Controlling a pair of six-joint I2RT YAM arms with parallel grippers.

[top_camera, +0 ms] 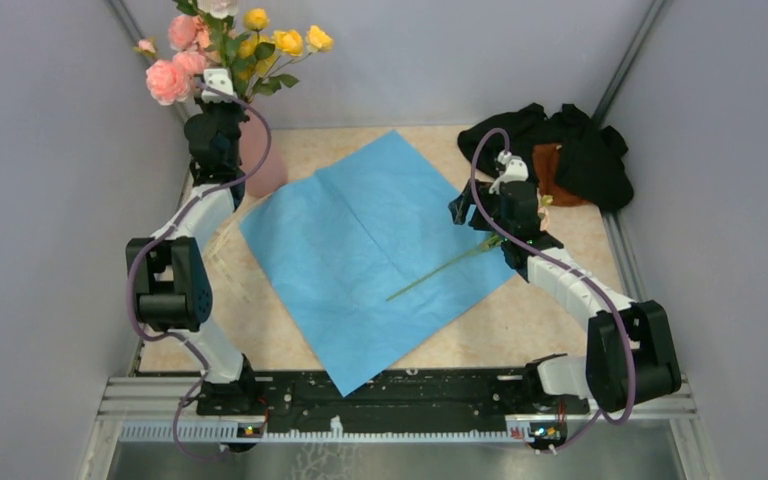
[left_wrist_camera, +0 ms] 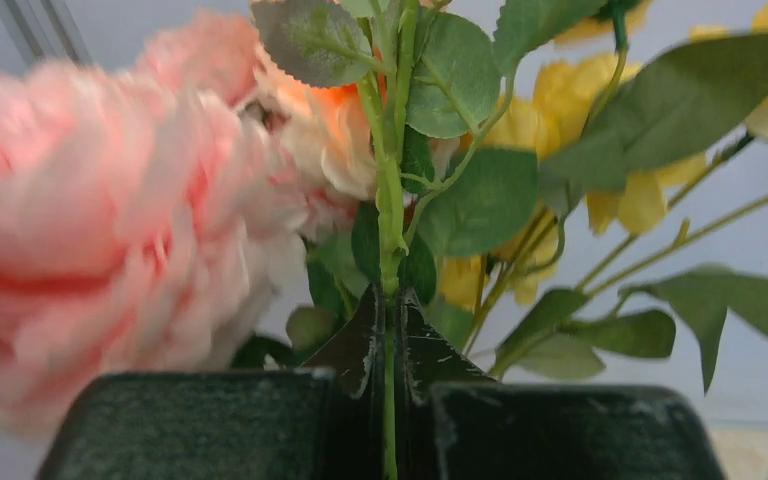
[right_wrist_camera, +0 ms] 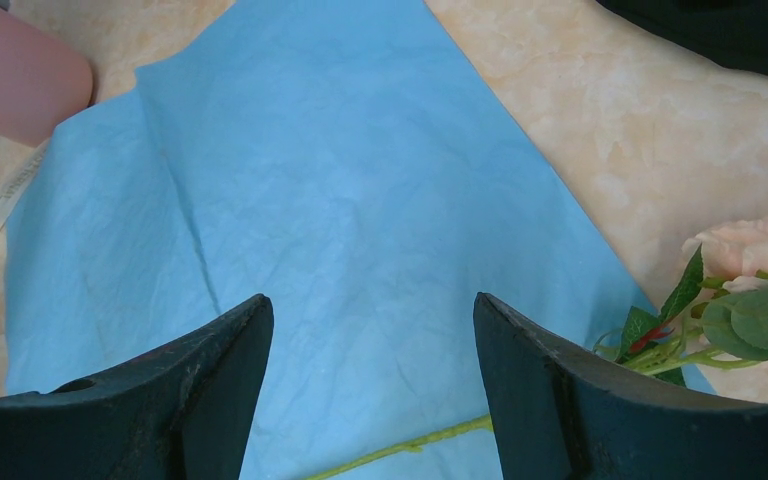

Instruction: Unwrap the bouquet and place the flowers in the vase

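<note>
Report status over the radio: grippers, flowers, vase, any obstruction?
Left gripper shut on a stem of the flowers, above the vase. Right gripper open over blue paper, loose rose beside it. Left arm hides vase mouth.

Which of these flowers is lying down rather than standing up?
The pale long-stemmed rose lying on the blue paper, beside the open right gripper. All the other flowers stand upright in the vase.

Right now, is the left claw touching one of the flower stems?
Touching. The left wrist view shows the left claw shut on a green stem, with both fingers pressed against it and no gap.
</note>
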